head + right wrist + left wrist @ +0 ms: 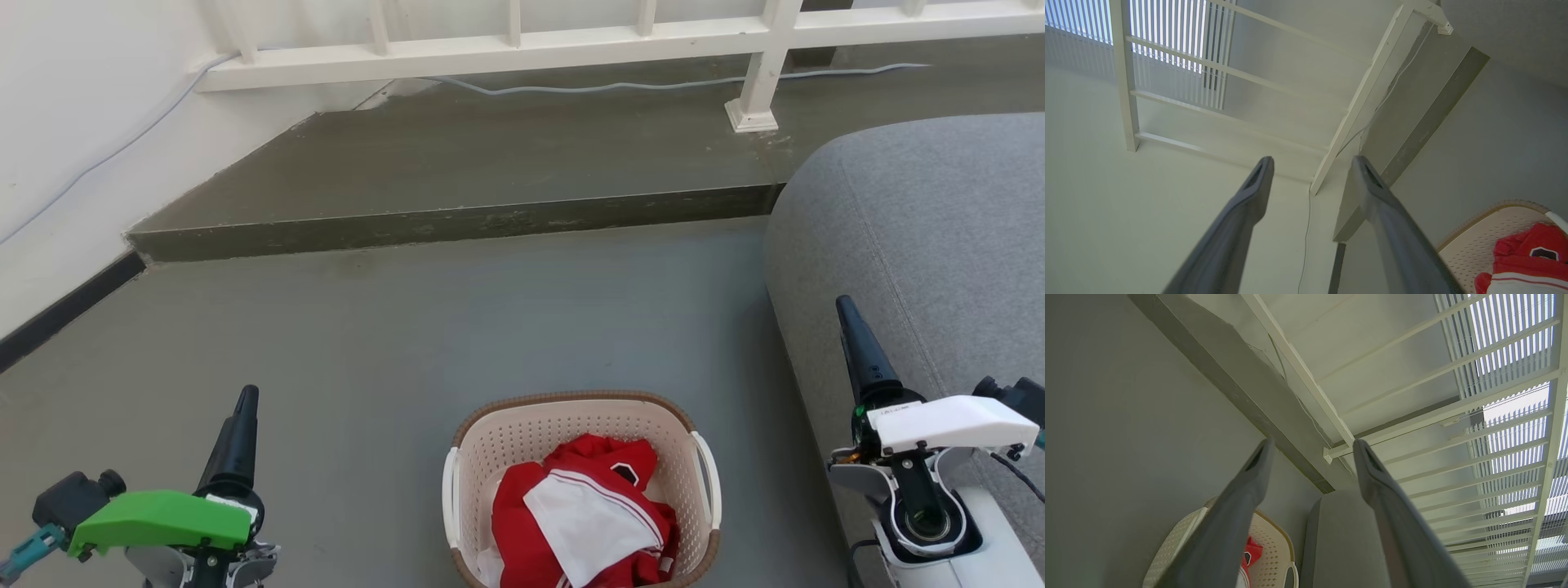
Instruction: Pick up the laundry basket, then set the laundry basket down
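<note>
Grey concrete floor [490,327] fills the middle of the head view, rising at 12 o'clock to a low raised step [457,220]. A white railing [506,49] runs across the back of the step, with a pale cable [612,86] trailing along beneath it. A white wall [65,122] with a dark skirting strip [65,306] closes off the 9 to 10 o'clock side. A grey upholstered sofa [922,245] bulges in from 3 o'clock.

The laundry basket [522,433] stands upright on the floor at 6 o'clock, just beside the sofa's edge. Its brown rim is uppermost, and its lower edge is cut off by the frame. One white handle [450,498] sits on its 9 o'clock side and another [709,482] on its 3 o'clock side. A crumpled red and white garment [588,514] lies inside it.

The left gripper [247,396] hangs at 7 o'clock, well apart from the basket, under a green wrist cover. In the left wrist view its two dark fingers [1241,498] stand spread wide with nothing between them. The basket shows past them at 7 o'clock of that view.

The right gripper [845,306] sits at 4 o'clock in front of the sofa, also clear of the basket, with a white wrist cover behind it. In the right wrist view its fingers [1396,220] are likewise parted wide and empty, with the basket and garment at 4 o'clock there.
</note>
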`<state>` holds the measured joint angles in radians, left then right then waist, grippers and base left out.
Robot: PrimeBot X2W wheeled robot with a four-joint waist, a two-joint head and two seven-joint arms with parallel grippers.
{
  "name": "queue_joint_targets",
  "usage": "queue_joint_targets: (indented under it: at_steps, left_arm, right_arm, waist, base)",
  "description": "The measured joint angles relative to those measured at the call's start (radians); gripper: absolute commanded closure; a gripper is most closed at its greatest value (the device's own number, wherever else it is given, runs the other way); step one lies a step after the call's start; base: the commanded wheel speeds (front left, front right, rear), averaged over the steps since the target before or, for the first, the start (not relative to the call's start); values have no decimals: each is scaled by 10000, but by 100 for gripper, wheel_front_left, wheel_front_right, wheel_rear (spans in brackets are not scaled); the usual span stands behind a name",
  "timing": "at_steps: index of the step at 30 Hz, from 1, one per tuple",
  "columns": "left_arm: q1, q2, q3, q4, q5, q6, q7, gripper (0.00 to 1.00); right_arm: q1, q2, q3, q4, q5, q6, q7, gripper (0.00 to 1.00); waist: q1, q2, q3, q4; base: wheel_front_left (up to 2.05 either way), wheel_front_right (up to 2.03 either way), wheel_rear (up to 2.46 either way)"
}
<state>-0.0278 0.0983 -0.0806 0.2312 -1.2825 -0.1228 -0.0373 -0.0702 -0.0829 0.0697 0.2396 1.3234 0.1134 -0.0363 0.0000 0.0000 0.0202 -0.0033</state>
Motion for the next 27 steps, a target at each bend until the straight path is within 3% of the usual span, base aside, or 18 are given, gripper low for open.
queue_joint_targets:
  at_steps: [11, 27]
  left_arm:
    - [-173, 259, -199, -171, 2535, 0, -403, 0]
    - [-302, 151, -395, -466, 4999, 102, -920, 0]
  right_arm:
    - [-138, -105, 316, 19, -2006, -207, -426, 0]
    - [-329, -13, 855, -86, -4671, -727, -970, 0]
  waist:
    - [0, 0, 29, -47]
    - [1, 0, 149, -113]
  base:
    - [0, 0, 0]
    - [0, 0, 0]
